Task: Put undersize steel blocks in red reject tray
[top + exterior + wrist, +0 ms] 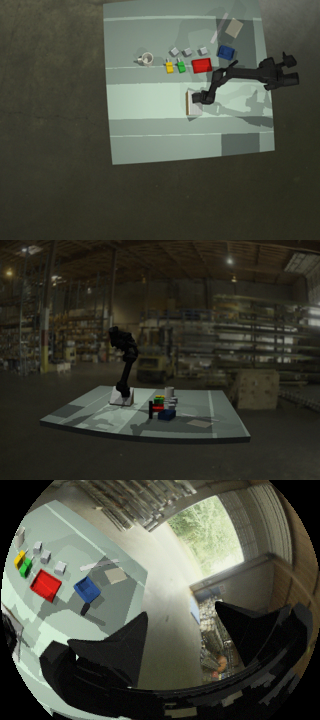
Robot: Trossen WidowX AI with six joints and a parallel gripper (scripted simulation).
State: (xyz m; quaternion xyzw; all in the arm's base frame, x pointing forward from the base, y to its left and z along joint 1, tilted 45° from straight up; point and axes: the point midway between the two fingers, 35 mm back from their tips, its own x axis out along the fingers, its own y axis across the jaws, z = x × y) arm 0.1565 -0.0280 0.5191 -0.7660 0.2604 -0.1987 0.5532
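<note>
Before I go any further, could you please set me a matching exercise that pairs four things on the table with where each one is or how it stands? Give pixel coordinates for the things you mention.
1. Green gauge (181,67) (158,400) (25,568)
2. Red tray (202,65) (158,407) (45,586)
3. Mug (147,59) (169,392)
4. Gripper (284,57) (182,610)

A. Fingers apart, nothing between them
B. Between the yellow gauge (169,67) (20,559) and the red tray
C. Farthest from the blue bin (226,52) (166,415) (87,589)
D. Holds no block

Pairs: 1-B, 2-D, 3-C, 4-A

Pincer (182,610) — open, holding nothing.
</note>
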